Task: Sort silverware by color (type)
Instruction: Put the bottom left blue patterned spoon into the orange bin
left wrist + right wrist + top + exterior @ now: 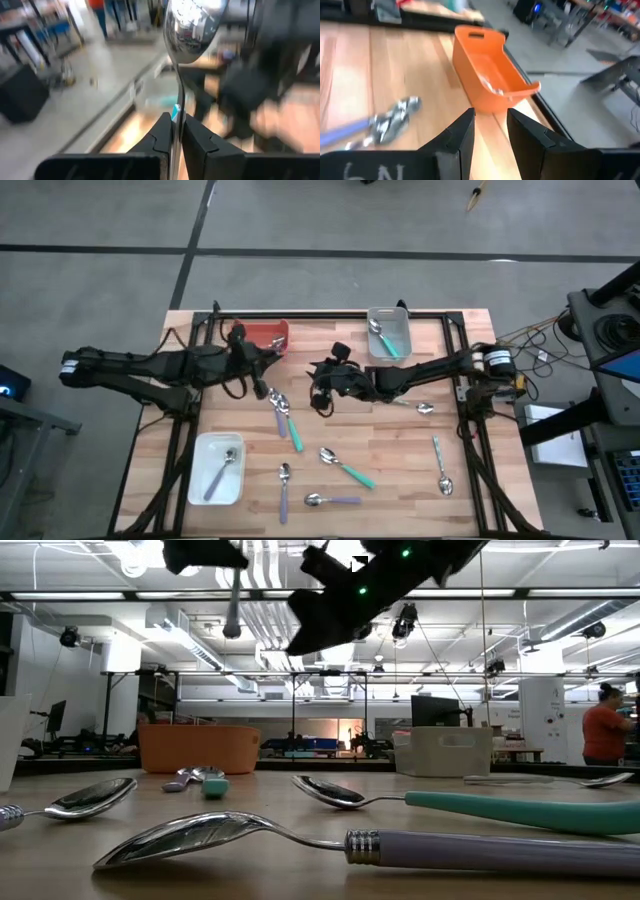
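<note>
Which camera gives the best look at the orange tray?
The right wrist view: the orange tray fills much of the picture, and you can look inside it. The high view shows it small, partly hidden by the left arm. The low view shows only its side wall. The left wrist view doesn't clearly show it.

Table (pixel 400 480) was pale wood planks, smooth with a slight sheen. Orange tray (pixel 490 70) looked like smooth matt plastic; the grey tray (pixel 390 332) beside it and the white tray (pixel 217 470) looked the same. Spoon (pixel 191 25) pinched in the left gripper (pixel 177 131) had a mirror-polished metal bowl. Spoons (pixel 300 838) lying near the white tray had glossy metal bowls and matt plastic-looking teal or lavender handles. Gripper fingers (pixel 460 135) were dark matt plastic.
</note>
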